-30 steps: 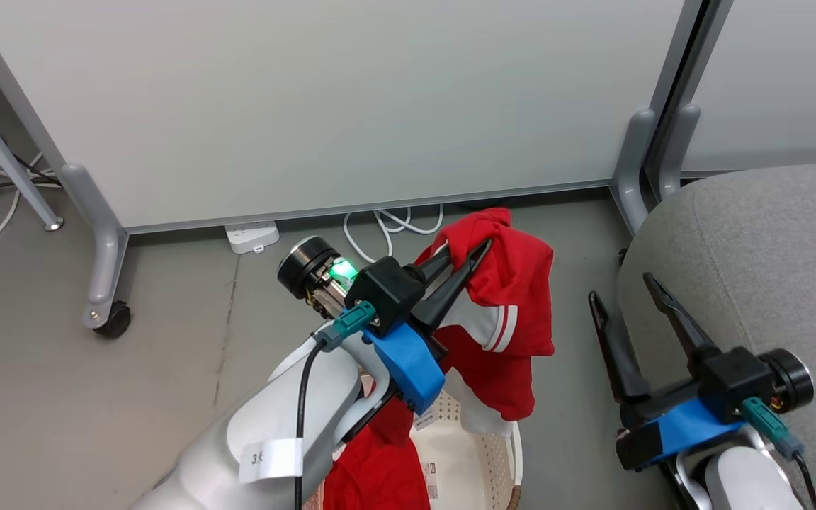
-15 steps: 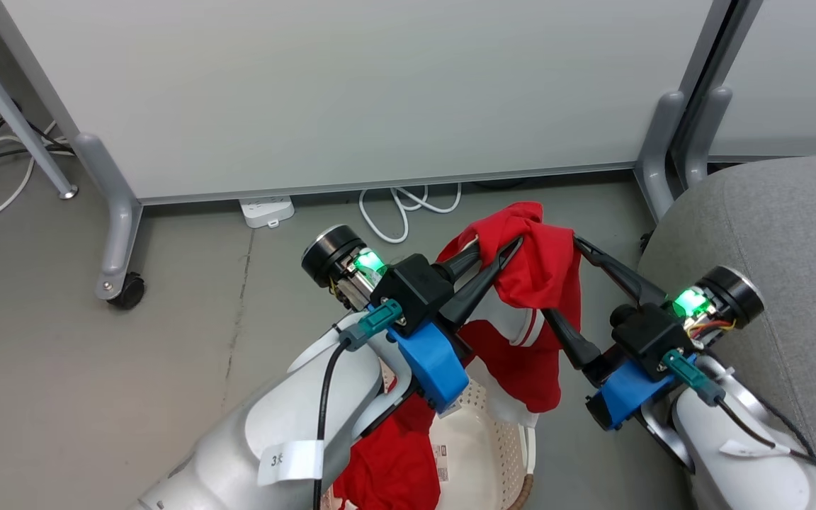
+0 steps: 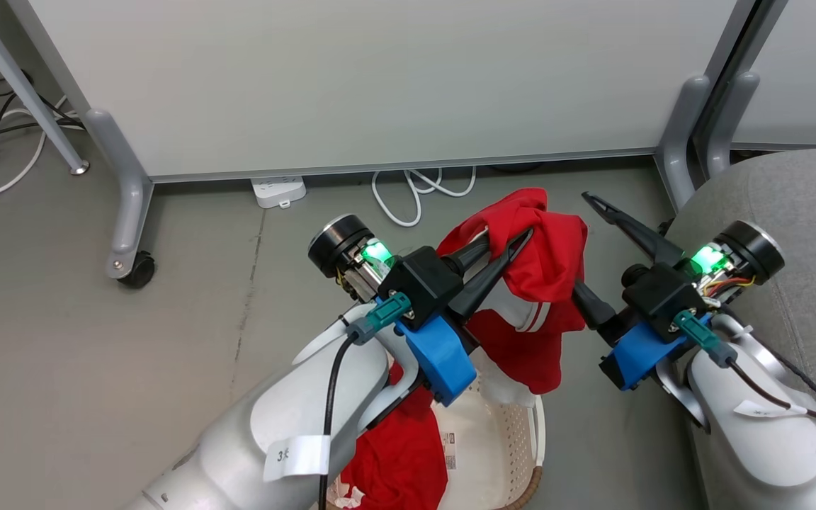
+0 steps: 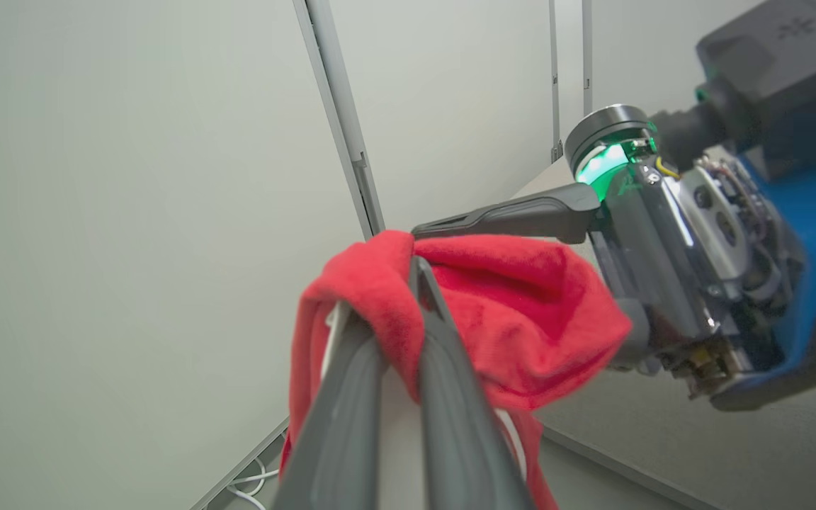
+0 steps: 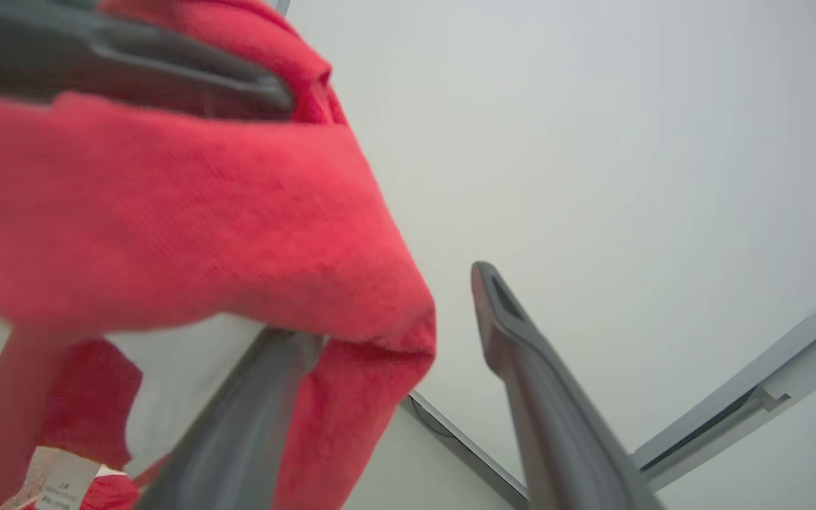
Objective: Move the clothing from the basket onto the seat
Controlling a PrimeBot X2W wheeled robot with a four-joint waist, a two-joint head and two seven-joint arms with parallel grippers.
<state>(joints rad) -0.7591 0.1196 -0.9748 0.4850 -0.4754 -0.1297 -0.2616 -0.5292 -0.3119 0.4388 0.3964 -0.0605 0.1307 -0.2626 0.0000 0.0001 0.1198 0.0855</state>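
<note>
Two grippers: the left gripper (image 3: pixel 509 237) and the right gripper (image 3: pixel 571 234) are hanging side by side above the grey floor (image 3: pixel 167 326), with a lifted garment between them.
Left jaws: they are pinching shut on a fold at the top of the bright red soft fabric garment (image 3: pixel 546 258) with a white panel and a red-and-white striped cuff, holding it up.
Right jaws: they are standing wide apart; one finger is lying under the hanging cloth, and the other is pointing free just beside it.
Held garment: it is hanging in the air, its lower end dangling over the basket's far edge.
Basket: the cream-white perforated plastic laundry basket (image 3: pixel 521 446) with a brown woven-look rim is sitting on the floor under the left arm, holding a second red garment (image 3: pixel 397 457) and a paper label (image 3: pixel 448 453).
Seat: the large grey fabric-upholstered cushion seat (image 3: pixel 797 205) is lying at the right, just beside the right arm.
Backdrop: a white partition panel (image 3: pixel 380 85) is standing behind, with a white power strip (image 3: pixel 278 191) and a looped white cable (image 3: pixel 422 195) at its foot.
</note>
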